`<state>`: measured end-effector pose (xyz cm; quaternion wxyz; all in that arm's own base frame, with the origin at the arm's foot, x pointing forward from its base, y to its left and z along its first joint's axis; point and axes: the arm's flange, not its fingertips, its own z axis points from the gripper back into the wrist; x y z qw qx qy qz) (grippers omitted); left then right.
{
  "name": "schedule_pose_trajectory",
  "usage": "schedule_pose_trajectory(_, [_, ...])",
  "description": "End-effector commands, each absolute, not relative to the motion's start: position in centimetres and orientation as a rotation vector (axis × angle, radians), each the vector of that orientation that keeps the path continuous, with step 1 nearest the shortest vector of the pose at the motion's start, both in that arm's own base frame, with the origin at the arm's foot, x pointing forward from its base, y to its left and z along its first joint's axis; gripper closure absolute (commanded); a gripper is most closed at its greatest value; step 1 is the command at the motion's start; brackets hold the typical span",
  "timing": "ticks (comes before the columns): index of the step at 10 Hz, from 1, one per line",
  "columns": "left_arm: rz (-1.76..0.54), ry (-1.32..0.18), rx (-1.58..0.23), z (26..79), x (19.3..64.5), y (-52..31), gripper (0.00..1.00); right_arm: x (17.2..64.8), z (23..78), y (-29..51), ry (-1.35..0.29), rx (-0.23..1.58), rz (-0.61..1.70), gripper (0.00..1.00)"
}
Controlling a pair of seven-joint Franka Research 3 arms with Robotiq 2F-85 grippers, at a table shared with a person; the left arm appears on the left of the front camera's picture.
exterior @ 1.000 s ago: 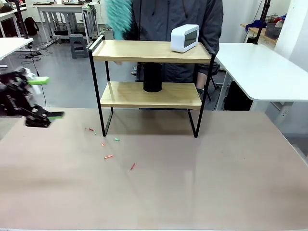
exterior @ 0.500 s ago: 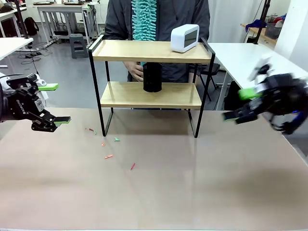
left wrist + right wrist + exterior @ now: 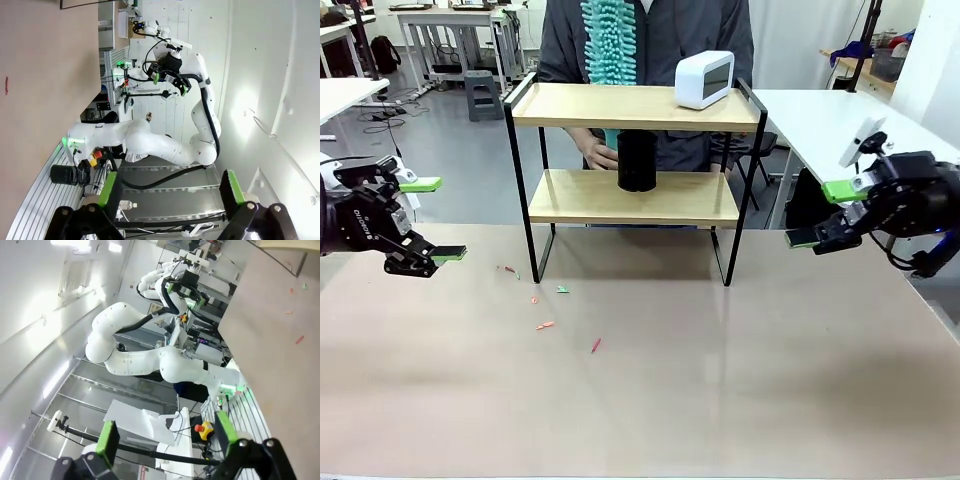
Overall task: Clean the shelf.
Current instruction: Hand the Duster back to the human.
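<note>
A: Where was the shelf (image 3: 633, 165)?
B: At the table's (image 3: 720, 400) far edge, centred, a white clock (image 3: 705, 79) on its top board and a black cylinder (image 3: 637, 160) on the lower.
A: The grippers?
B: Left gripper (image 3: 432, 220) stood at the left edge, right gripper (image 3: 823, 214) near the right edge; both wide apart, empty, well clear of the shelf. Behind it, a person's hand (image 3: 598, 150) held a teal duster (image 3: 611, 40).

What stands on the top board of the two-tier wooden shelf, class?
On the top board of the black-framed two-tier wooden shelf, a white rounded box-shaped clock stands near its right end. The clock covers the board beneath it.
</note>
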<state>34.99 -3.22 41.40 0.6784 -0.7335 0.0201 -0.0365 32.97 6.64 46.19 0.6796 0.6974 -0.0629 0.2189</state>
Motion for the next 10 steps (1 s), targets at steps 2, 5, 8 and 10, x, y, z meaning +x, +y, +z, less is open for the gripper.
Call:
schedule_pose_trajectory(2, [-0.081, 0.037, -1.66, 41.6, 35.13, -3.46, 0.0, 32.77, 46.2, 6.73, -0.132, 1.566, 0.496, 0.0])
schedule_pose_trajectory(5, [-0.081, 0.037, -1.66, 41.6, 35.13, -3.46, 0.0, 32.77, 46.2, 6.73, -0.132, 1.566, 0.496, 0.0])
schedule_pose_trajectory(8, [-0.081, 0.037, -1.66, 41.6, 35.13, -3.46, 0.0, 32.77, 46.2, 6.73, -0.132, 1.566, 0.496, 0.0])
schedule_pose_trajectory(10, [-0.081, 0.037, -1.66, 41.6, 35.13, -3.46, 0.0, 32.77, 46.2, 6.73, -0.132, 1.566, 0.496, 0.0])
